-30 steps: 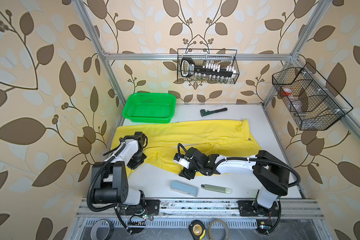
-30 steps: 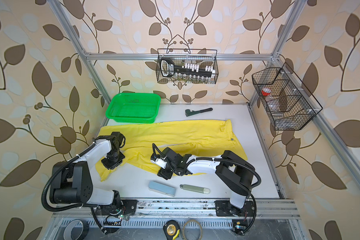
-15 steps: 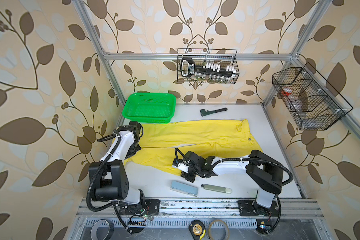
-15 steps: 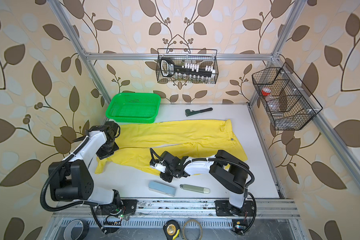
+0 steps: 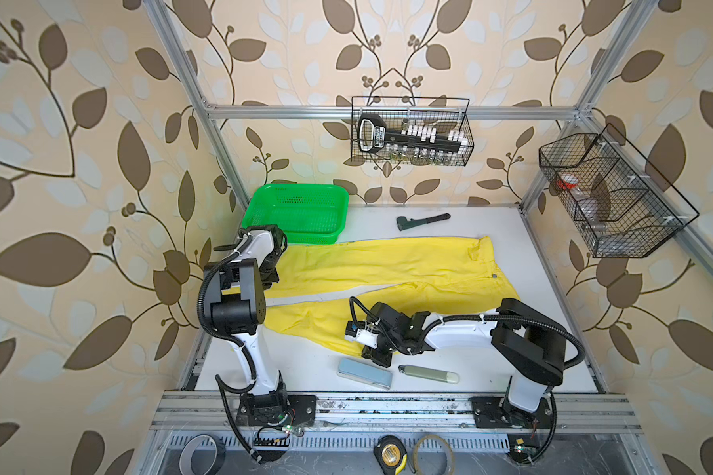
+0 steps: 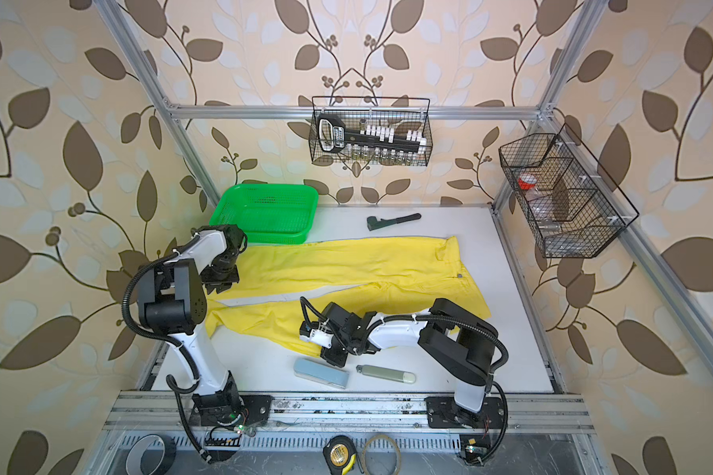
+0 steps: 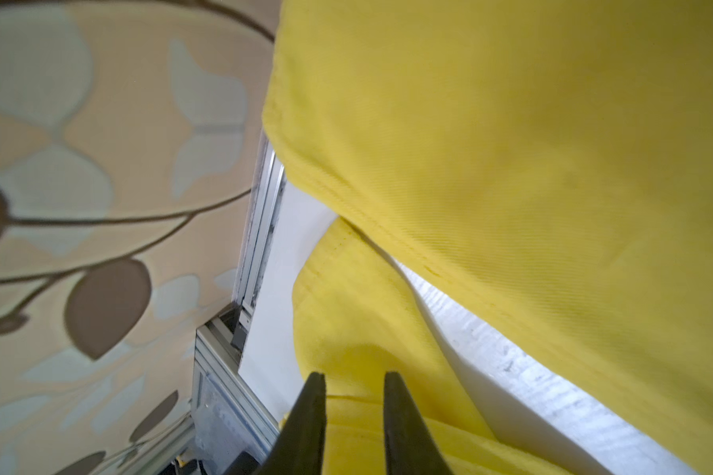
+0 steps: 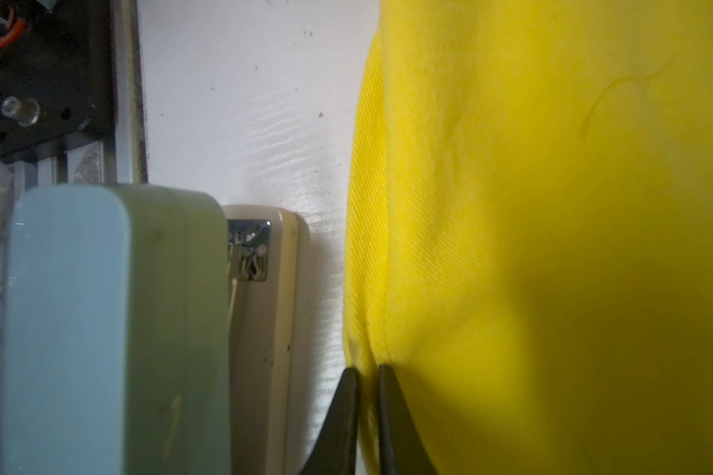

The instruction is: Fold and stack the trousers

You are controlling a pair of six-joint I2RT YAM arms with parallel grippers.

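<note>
The yellow trousers (image 5: 387, 263) lie spread flat across the white tabletop (image 5: 309, 370). The waistband is to the right and both legs run left, with the far leg's edge just beside the green mesh basket (image 5: 297, 209). The right end effector (image 8: 367, 370) is almost closed, pinching the stitched edge of the near leg. A pale blue stapler (image 8: 99, 329) lies on the tabletop close by. The left end effector (image 7: 353, 376) sits over the leg ends at the left edge, its jaws a little apart and gripping nothing, with yellow cloth beneath.
</note>
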